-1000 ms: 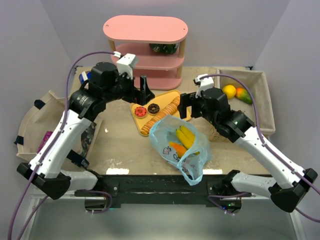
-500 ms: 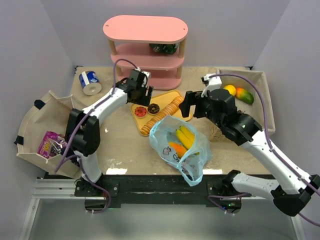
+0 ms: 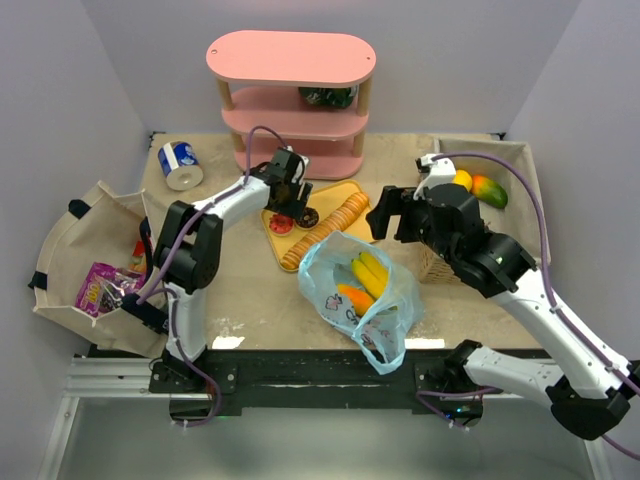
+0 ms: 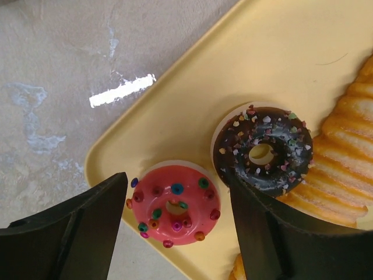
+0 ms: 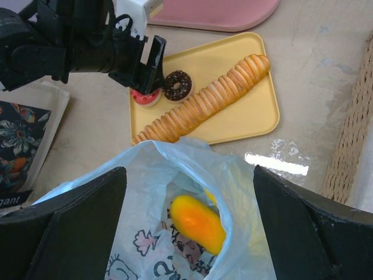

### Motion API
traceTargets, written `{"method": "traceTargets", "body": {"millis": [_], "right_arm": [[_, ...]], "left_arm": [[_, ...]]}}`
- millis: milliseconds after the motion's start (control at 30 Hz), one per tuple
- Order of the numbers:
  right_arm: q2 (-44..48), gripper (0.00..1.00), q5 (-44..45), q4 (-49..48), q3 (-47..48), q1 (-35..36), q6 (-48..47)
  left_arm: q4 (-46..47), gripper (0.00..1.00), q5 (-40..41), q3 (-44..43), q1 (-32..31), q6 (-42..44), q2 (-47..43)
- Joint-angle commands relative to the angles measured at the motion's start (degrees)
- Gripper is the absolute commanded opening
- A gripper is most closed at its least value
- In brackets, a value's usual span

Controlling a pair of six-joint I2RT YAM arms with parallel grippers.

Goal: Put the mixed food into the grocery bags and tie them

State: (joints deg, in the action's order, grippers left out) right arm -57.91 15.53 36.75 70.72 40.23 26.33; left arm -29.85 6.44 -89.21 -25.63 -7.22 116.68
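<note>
The left arm has come down to the flat yellow plastic tray (image 4: 175,99), and its pincer (image 4: 176,179) has narrowed slightly. It now stands open astride the pink-iced ring doughnut with coloured sprinkles (image 4: 173,205), which sits at the tray's far left corner.

The chocolate-glazed sprinkled doughnut (image 4: 262,153) lies just beside the inner finger, so a closing squeeze could shove it or catch both. The smooth icing could also slip, or the tray slide on the worktop.

The right pincer (image 5: 189,174) hangs wide open and empty over the thin light-blue printed plastic bag (image 3: 390,320), whose mouth is unsupported – it may sag shut at the drop. The bag already holds yellow bananas (image 3: 372,270).

Whether the pads touch the icing is unclear, and the bag's handles are hard to pick out
</note>
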Motion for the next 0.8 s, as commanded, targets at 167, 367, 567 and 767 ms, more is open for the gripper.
{"method": "traceTargets", "body": {"millis": [167,367,567,767], "right_arm": [[2.01,0.93,2.14,1.30,1.27,0.20,2.85],[1.92,0.93,1.96,1.57,0.91,0.11,3.47],[1.57,0.93,1.96,1.92,0.91,0.20,3.47],[1.40,0.93,1.96,2.01,1.00,0.11,3.38]], "left_arm": [[0.75,0.75,-0.28,1.05,0.23,-0.07,2.33],[0.75,0.65,-1.34,2.90,0.23,-0.77,0.74],[1.81,0.75,-1.60,4.57,0.31,-1.65,-3.04],[1.46,0.78,-2.13,5.01,0.49,-1.65,-4.71]]}}
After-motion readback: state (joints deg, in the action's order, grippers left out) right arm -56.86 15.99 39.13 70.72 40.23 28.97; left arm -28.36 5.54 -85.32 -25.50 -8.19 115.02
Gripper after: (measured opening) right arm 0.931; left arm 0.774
